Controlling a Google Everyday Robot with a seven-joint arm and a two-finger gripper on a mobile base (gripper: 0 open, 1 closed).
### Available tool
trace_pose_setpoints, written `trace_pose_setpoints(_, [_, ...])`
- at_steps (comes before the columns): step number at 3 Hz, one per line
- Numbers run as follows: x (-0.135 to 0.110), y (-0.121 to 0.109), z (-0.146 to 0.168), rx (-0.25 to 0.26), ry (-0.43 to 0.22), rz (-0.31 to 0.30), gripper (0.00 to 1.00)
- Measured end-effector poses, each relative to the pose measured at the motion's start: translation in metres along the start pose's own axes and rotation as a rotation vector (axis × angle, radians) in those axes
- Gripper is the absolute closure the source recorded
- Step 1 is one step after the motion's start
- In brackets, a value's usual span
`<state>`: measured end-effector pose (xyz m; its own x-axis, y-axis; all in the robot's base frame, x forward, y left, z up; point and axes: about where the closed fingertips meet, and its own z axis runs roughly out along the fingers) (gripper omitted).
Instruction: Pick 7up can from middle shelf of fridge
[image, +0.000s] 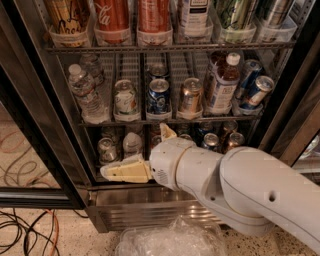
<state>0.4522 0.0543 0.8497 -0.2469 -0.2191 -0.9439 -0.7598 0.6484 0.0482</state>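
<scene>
The 7up can (125, 99), pale with a green logo and silver top, stands upright in a lane of the middle shelf (170, 119) of the fridge (31, 125), between a water bottle (86, 92) and a blue can (159, 95). My gripper (134, 150) is open and empty, below and in front of the middle shelf at the level of the lowest rack. One cream finger (125, 172) points left and the other fingertip (166, 132) points up. The can is above the gripper and apart from it.
A copper can (190, 95), a brown bottle (220, 85) and tilted blue cans (254, 86) fill the shelf's right lanes. Tall red cans (112, 20) stand on the rack above. Crumpled clear plastic (170, 241) and cables (25, 232) lie on the floor. My white arm (240, 185) covers the lower right.
</scene>
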Motion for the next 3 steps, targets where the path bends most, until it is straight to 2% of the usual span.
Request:
trace_pose_setpoints(1, [0.008, -0.031, -0.006, 0.125, -0.086, 0.165, 0.0])
trace_pose_setpoints(2, [-0.027, -0.013, 0.015, 0.174, -0.173, 0.22, 0.0])
trace_pose_setpoints(3, [-0.027, -0.013, 0.015, 0.174, -0.173, 0.219, 0.0])
